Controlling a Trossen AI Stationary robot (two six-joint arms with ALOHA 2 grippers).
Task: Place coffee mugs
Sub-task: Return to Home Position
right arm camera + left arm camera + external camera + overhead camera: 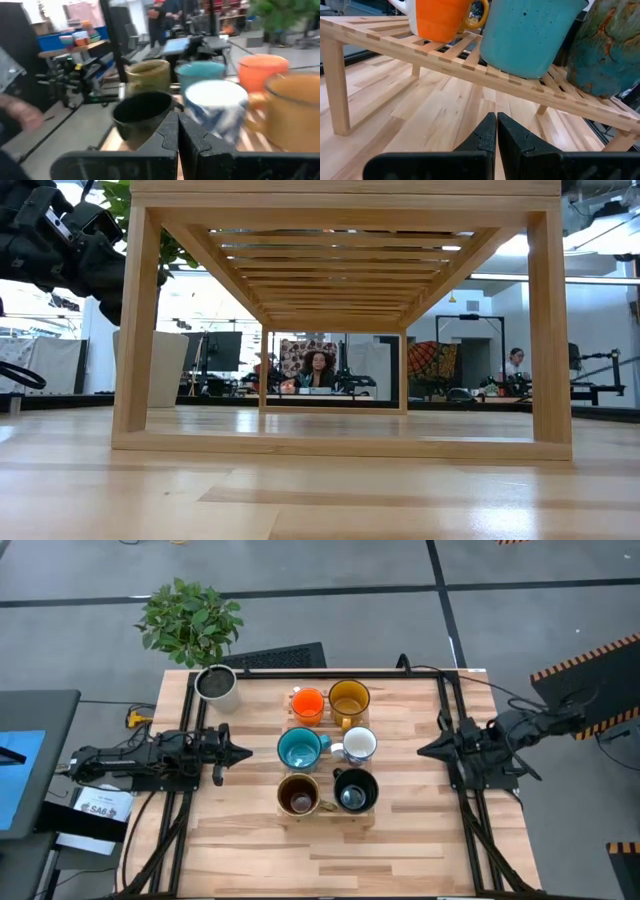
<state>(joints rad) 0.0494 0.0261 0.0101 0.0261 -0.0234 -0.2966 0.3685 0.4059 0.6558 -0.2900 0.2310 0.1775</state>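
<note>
Resting on the shelf (325, 821), six coffee mugs (298, 748) are grouped between the claws; the left claw (240, 752) and right claw (422, 750) are closed tight and empty, the left one still and the right one moving.

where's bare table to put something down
Bare table: the wide strip past the brown mug and black mug, away from the plant. Smaller patches lie between the shelf and the left tool and right tool. The shelf top is crowded.
</note>
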